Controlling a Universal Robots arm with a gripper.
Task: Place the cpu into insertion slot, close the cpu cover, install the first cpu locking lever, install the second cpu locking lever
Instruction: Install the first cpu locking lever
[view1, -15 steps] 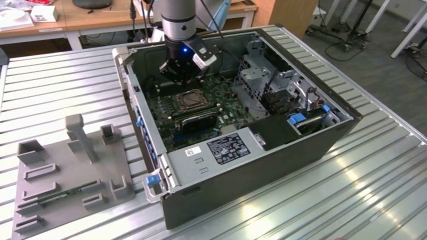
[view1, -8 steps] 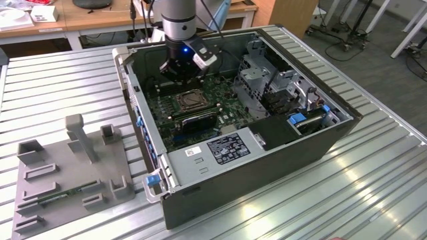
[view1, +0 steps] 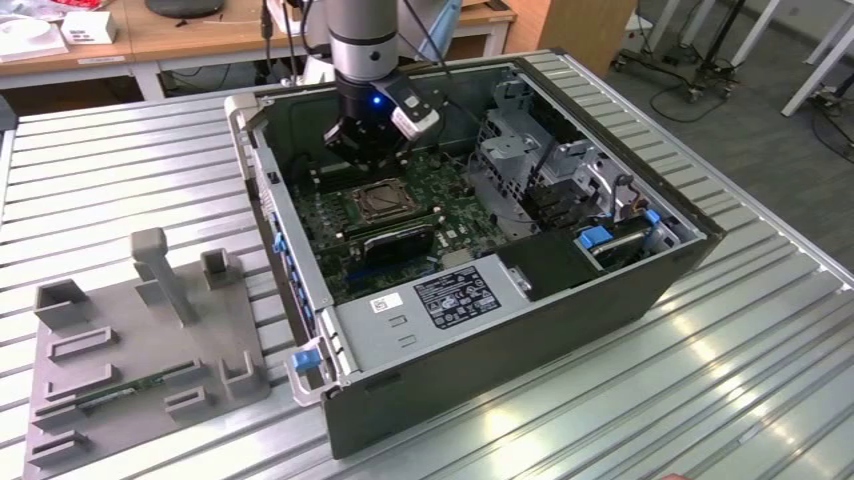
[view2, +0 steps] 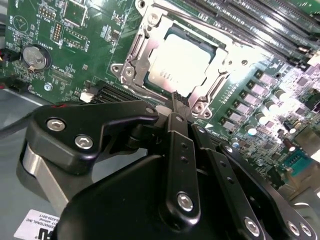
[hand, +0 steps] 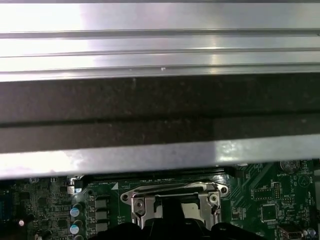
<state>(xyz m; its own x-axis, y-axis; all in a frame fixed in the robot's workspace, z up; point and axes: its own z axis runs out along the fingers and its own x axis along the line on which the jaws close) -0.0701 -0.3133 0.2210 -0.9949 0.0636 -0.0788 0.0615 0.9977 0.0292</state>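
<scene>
The cpu (view2: 180, 65), a pale silvery square, lies in the insertion slot (view2: 131, 71) on the green motherboard (view2: 75, 60). The silvery cpu cover (view2: 145, 56) lies flat around it as a frame. My gripper (view2: 176, 99) hangs just above the socket's edge, its black fingers (view2: 181, 145) drawn together with nothing between them. In the exterior view the gripper (view1: 366, 162) hovers inside the open computer case, just behind the slot (view1: 379, 200). In the first wrist view the slot (hand: 175, 197) sits below the case wall, partly hidden by a dark fingertip (hand: 172, 222).
The black computer case (view1: 534, 300) lies open on a slatted metal table (view1: 134, 180). Long memory slots (view2: 260, 20) run beside the socket, a coin battery (view2: 35, 56) lies on the other side. A drive cage (view1: 521, 160) stands close by. A grey fixture (view1: 147, 330) sits at the exterior view's left.
</scene>
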